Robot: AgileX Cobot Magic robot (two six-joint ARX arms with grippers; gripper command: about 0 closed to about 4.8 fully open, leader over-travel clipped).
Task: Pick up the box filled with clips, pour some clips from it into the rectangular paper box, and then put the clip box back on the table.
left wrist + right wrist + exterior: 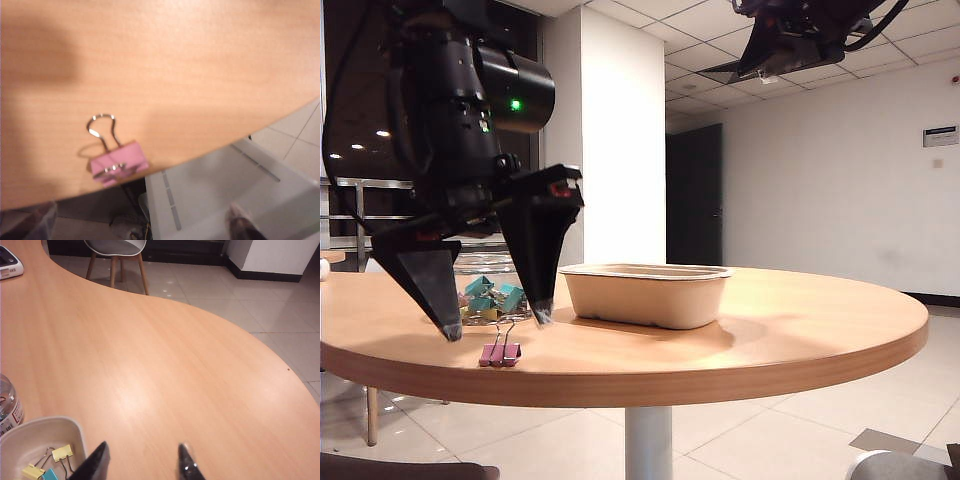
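I've got the left gripper (496, 326) hanging low over the table (800, 320) with its jaws spread as wide as they go and nothing between them; the tips look just above the wood, though I can't tell if they touch. The box filled with clips (490, 290) sits behind the gap of those jaws, teal and yellow clips (480, 296) showing through it, so it is back on the table and free. One loose pink clip (500, 350) lies on the near side of the jaws, close to the table's edge; my left wrist camera shows it at the very rim (119, 161). The rectangular paper box (646, 293) stands beside the right-hand jaw tip, a small gap between. On the other arm, the right gripper (141, 465) is high above the table, jaws partly apart, empty, and just off one jaw I see the paper box's corner (75, 432) holding a few yellow and teal clips (60, 454). Pouring looks done to me. The risks now: a wide jaw catching the jar or nudging the tray as it lifts, or a sweep knocking that pink clip off the edge.
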